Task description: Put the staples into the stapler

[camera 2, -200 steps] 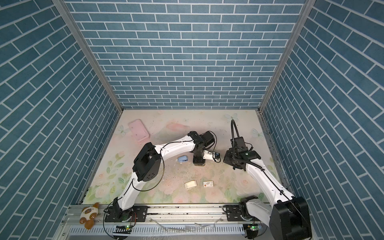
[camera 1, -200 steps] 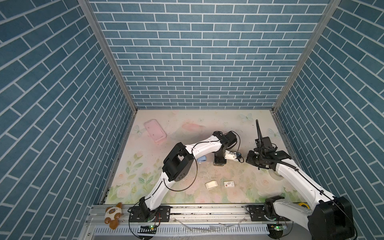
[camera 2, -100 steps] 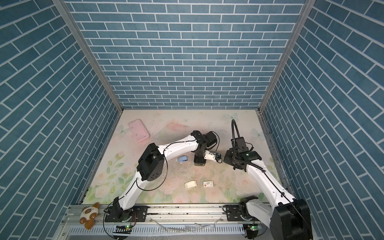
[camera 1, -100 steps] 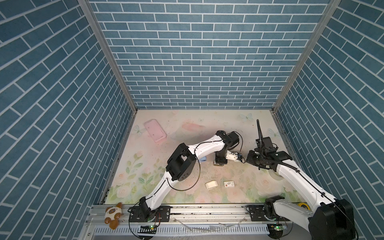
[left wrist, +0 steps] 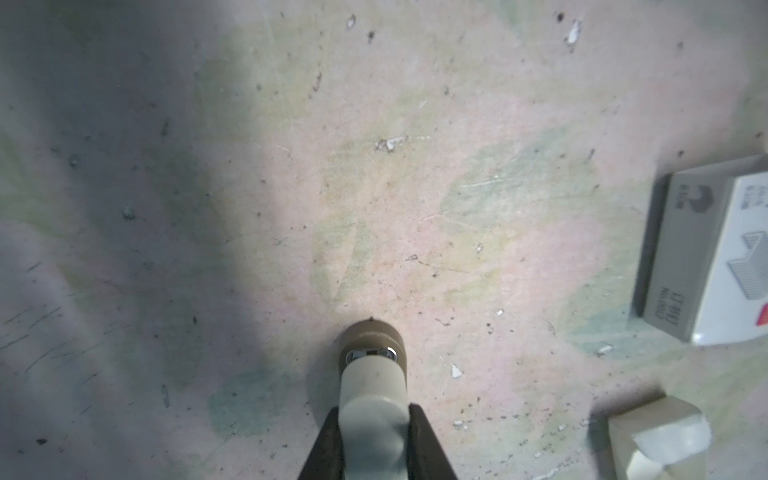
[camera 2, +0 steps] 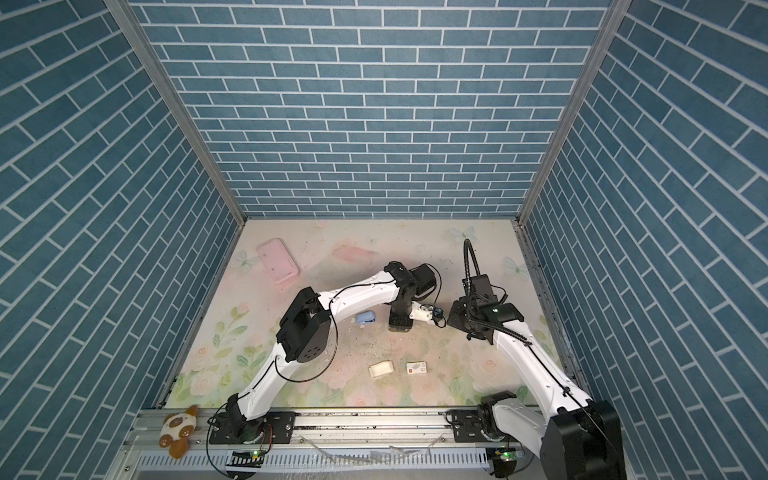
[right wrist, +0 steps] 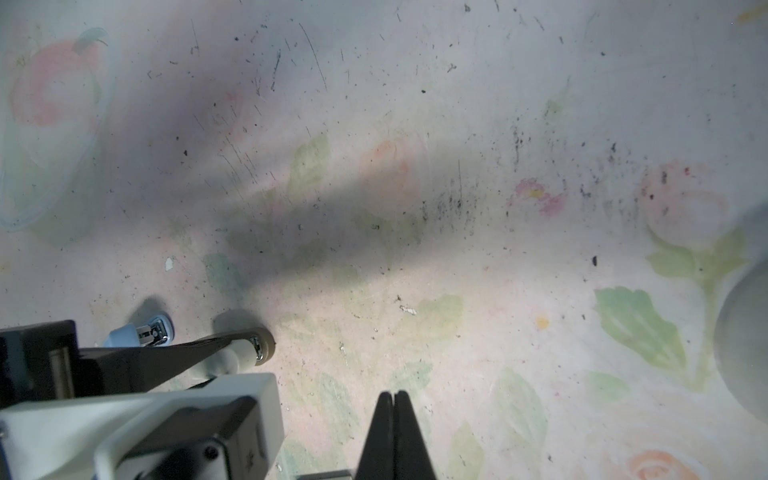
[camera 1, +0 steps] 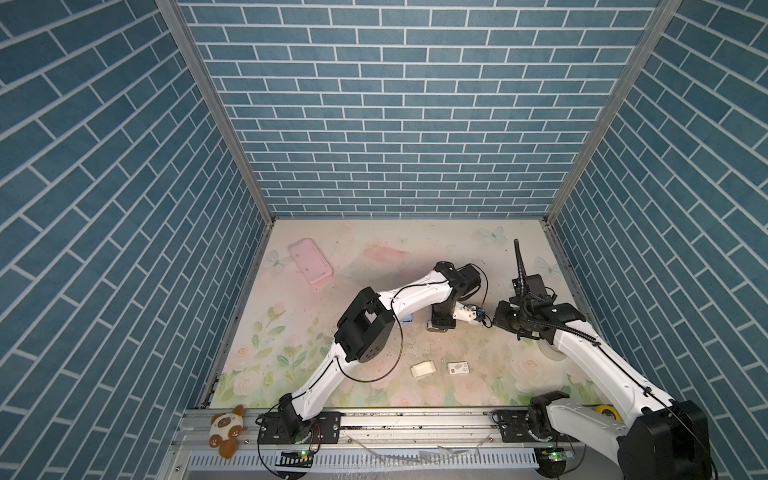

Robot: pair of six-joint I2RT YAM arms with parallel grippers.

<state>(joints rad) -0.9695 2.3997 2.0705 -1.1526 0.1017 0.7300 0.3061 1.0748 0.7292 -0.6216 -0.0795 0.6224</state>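
Floral mat (camera 1: 415, 249) bears tray (camera 1: 423, 368) and sleeve (camera 1: 457, 368); left gripper (left wrist: 371, 419) pinches stapler (left wrist: 371, 361), right gripper (right wrist: 393, 399) pressed together, empty; loading apparently not begun.

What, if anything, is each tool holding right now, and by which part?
The left tool clamps the cream stapler by its sides, with the tan end sticking out. The right tool is shut on nothing.

The only print is on the small white card sleeve (left wrist: 706, 257). In the left wrist view, its grey side carries a dark logo and two short lines of lettering, both too blurred for you to read, and its white face shows a line drawing of staple strips and a red corner mark. In both top views the sleeve (camera 1: 458, 368) (camera 2: 417, 367) shows only a red patch and grey print too small to read.
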